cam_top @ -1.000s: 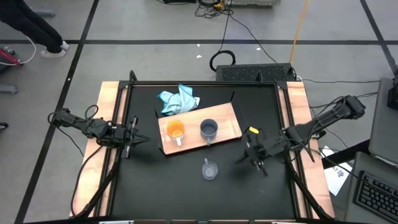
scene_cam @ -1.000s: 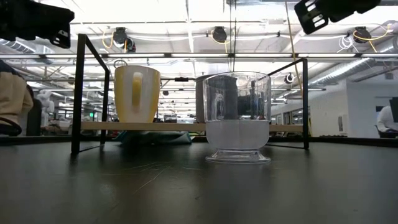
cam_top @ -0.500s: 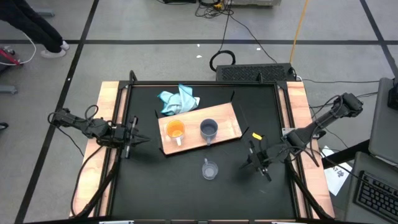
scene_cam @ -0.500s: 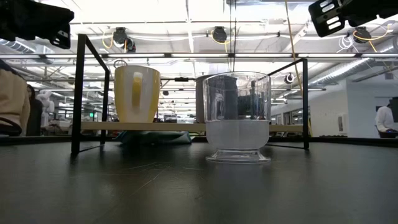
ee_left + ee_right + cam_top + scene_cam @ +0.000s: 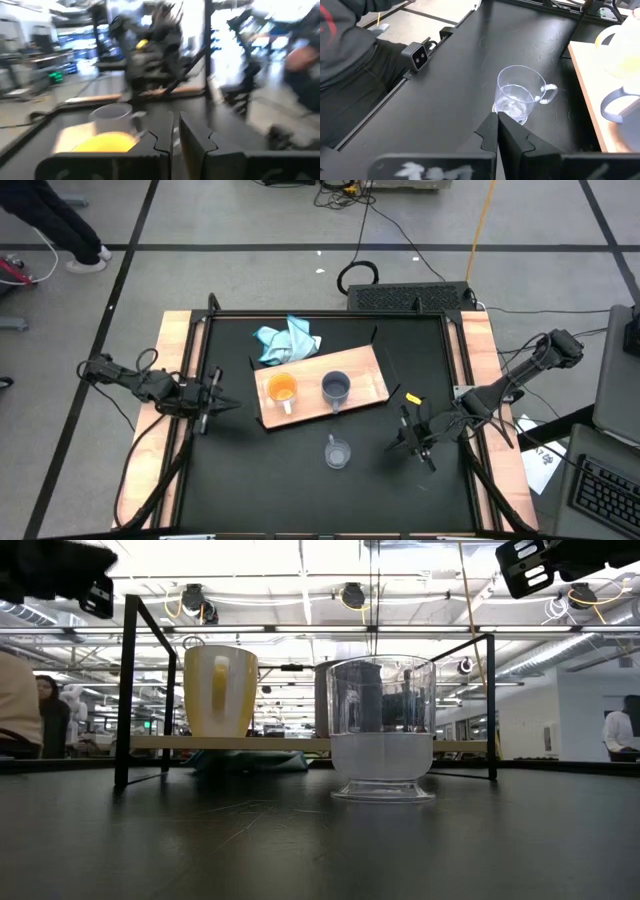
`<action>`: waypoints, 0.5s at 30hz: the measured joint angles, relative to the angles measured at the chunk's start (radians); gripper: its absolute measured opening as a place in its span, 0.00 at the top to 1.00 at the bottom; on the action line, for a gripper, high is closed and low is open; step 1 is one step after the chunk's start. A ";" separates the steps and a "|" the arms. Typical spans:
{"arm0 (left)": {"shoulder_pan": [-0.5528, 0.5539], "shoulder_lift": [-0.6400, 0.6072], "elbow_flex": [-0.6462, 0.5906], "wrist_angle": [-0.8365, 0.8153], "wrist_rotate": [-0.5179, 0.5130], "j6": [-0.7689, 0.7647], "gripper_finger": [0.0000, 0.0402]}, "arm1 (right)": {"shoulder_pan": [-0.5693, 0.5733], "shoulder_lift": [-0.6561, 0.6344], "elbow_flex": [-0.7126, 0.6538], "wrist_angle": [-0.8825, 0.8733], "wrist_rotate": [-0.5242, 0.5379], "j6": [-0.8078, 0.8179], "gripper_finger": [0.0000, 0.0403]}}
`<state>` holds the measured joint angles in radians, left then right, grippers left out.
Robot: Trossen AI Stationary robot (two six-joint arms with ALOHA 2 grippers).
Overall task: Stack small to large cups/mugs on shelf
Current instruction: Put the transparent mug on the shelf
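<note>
left hand (image 5: 222,402): nearly closed, empty, low, left side | right hand (image 5: 408,442): closed, empty, low, right side

The left tool (image 5: 175,142) is seen nearly closed, nothing held. Beyond it, the orange mug (image 5: 102,141) and grey-blue mug (image 5: 111,113) are seen on the shelf (image 5: 67,139).

Bright ceiling lights (image 5: 300,555) glaring in low view, left wrist view motion-blurred, high view evenly lit
</note>
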<state>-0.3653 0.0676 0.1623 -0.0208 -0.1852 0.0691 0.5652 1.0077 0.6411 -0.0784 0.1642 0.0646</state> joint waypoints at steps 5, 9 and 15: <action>-0.016 0.064 0.001 0.107 0.149 -0.027 0.92 | 0.000 0.000 0.000 0.000 0.000 -0.004 1.00; -0.038 0.165 0.001 0.217 0.093 -0.032 0.92 | 0.000 0.000 0.000 0.000 0.000 -0.015 1.00; -0.054 0.343 0.049 0.326 0.083 -0.054 0.92 | 0.000 0.000 0.000 0.000 0.000 -0.024 1.00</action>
<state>-0.4188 0.4108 0.2110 0.3048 -0.1026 0.0153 0.5648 1.0077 0.6411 -0.0784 0.1642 0.0406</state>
